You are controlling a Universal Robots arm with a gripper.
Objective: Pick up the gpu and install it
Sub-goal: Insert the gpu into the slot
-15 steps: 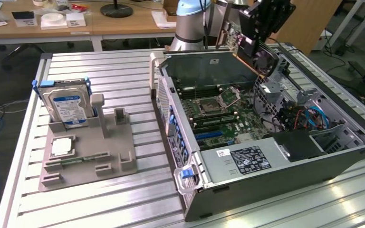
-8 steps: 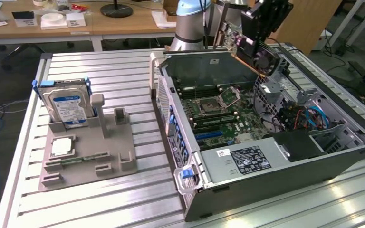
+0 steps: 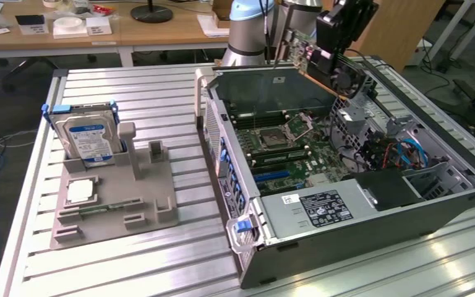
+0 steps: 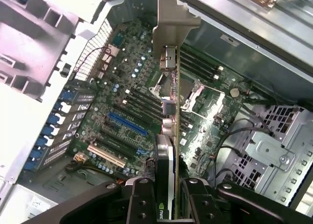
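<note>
My gripper (image 3: 341,44) is shut on the gpu (image 3: 335,67), a green card with a black fan shroud, held tilted in the air above the far side of the open computer case (image 3: 435,204). In the wrist view the gpu (image 4: 168,136) shows edge-on between my fingers (image 4: 142,199), its pale metal bracket (image 4: 173,23) at the far end. Below it lies the motherboard (image 4: 122,101) with a blue slot (image 4: 126,123) and black slots beside it. The card hangs apart from the board.
A grey fixture (image 3: 114,198) on the slatted aluminium table (image 3: 138,266) carries a silver hard drive (image 3: 89,139) standing upright and a small square chip (image 3: 81,192). Inside the case are a power supply (image 3: 320,207), drive cages (image 4: 274,150) and loose cables (image 3: 402,154).
</note>
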